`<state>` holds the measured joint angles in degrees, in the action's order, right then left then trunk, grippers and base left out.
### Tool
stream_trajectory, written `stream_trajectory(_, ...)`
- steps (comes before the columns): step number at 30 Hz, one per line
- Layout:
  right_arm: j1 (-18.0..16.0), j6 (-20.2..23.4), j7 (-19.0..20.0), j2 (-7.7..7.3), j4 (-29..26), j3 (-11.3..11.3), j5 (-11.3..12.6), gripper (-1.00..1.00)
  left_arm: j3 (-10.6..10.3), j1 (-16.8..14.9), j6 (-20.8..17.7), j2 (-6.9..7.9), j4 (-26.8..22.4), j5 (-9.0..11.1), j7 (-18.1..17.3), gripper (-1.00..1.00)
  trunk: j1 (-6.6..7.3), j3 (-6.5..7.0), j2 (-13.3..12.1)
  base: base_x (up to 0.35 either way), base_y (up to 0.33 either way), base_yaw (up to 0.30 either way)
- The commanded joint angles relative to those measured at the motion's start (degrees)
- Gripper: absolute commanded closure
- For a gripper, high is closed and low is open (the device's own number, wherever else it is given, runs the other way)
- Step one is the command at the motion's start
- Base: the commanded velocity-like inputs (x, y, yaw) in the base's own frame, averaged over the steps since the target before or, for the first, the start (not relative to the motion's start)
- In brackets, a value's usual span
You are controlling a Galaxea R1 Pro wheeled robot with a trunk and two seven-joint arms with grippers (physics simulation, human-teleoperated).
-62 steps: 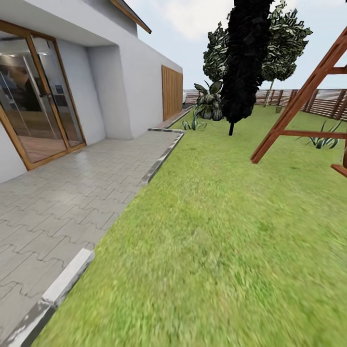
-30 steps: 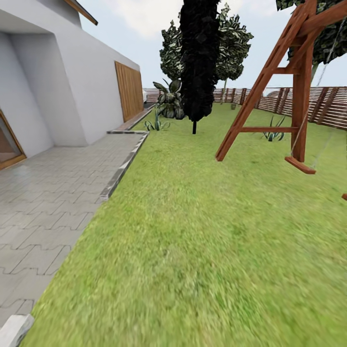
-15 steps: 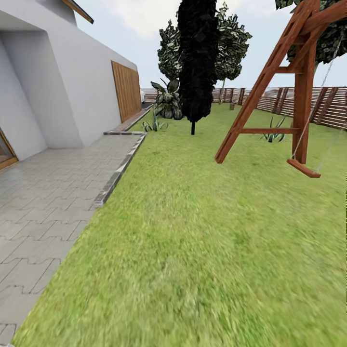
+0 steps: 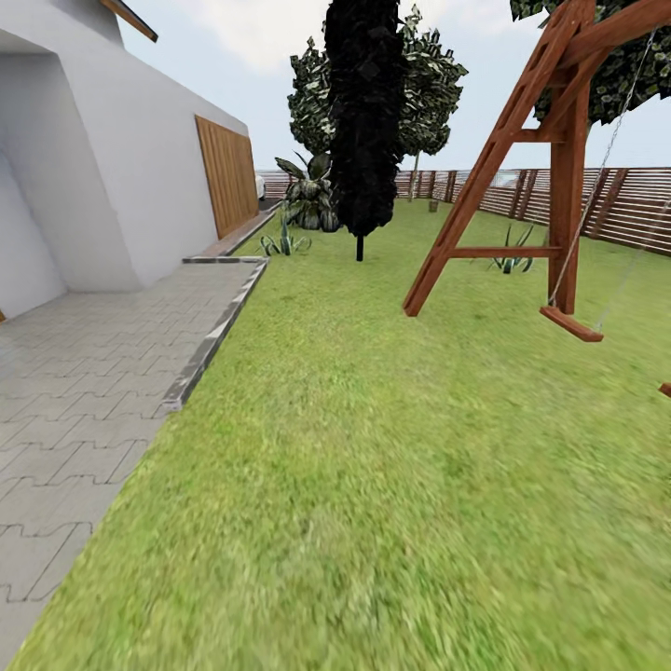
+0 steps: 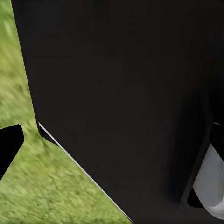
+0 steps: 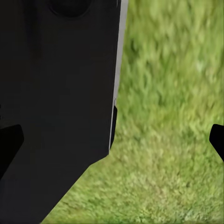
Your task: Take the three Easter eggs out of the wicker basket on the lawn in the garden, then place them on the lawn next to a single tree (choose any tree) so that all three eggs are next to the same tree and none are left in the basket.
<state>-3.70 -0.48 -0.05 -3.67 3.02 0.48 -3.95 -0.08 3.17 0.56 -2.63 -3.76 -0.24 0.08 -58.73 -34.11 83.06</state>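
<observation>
Lawn [image 4: 391, 447] ran ahead beside gray paving [image 4: 84, 373] and white house [image 4: 102, 186]. Dark conifer [image 4: 363, 121] stood mid-distance, a leafy tree [image 4: 433, 84] behind it near the slat fence [image 4: 522, 191]. Wooden swing frame [image 4: 531, 158] stood at right. Wrist cameras showed grass past dark robot body; finger state of both grippers couldn't be told.

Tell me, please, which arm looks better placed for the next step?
Neither, I'd judge: both wrist views face the lawn beside the robot's dark body, alike. Ahead stand the conifer and swing frame; driving likely comes first.
</observation>
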Motion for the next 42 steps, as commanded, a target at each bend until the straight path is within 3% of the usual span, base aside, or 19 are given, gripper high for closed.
stream_trajectory(1,-0.08,-0.07,-0.08,0.08,0.14,0.04,-0.43,-1.00,0.00,0.05,0.06,-0.01,-0.11,-0.02,0.01,-1.00,0.00,-0.04,0.02,0.000,0.000,0.000)
stream_trajectory(15,-0.08,-0.22,-0.21,0.07,0.14,0.04,-0.52,-1.00,0.00,0.06,0.06,-0.01,-0.10,-0.01,0.01,-1.00,0.00,-0.04,0.02,0.023,0.000,0.000)
stream_trajectory(30,-0.08,-0.22,-0.22,0.07,0.14,0.05,-0.44,-1.00,0.00,0.07,0.06,-0.01,-0.11,0.06,0.01,-1.00,0.00,-0.04,0.02,0.323,0.000,-0.136)
stream_trajectory(42,-0.08,-0.14,-0.30,0.15,0.14,0.05,-0.44,-1.00,0.00,0.06,0.06,-0.01,-0.11,0.06,0.01,-1.00,0.00,-0.04,0.02,0.336,0.000,-0.011)
